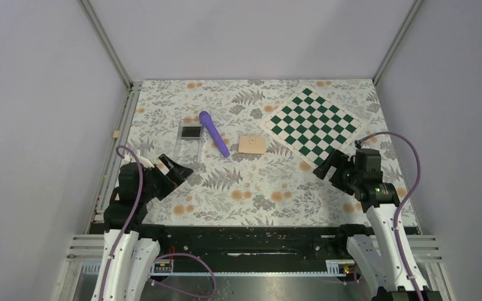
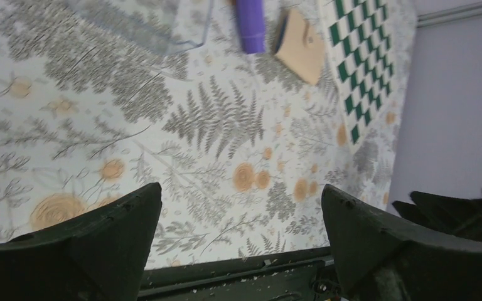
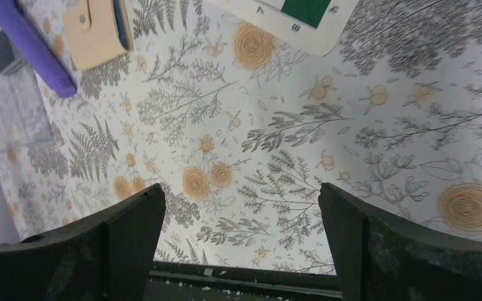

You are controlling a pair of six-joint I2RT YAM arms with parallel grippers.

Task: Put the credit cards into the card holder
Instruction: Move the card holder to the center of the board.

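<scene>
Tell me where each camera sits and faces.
Top external: above, behind the bases, looking down at the table; left arm and right arm show.
Left wrist: on left arm, facing far-right; open left gripper frames it.
Right wrist: on right arm, facing far-left; open right gripper frames it.
Both wrist views share the card holder and purple stick.
</scene>
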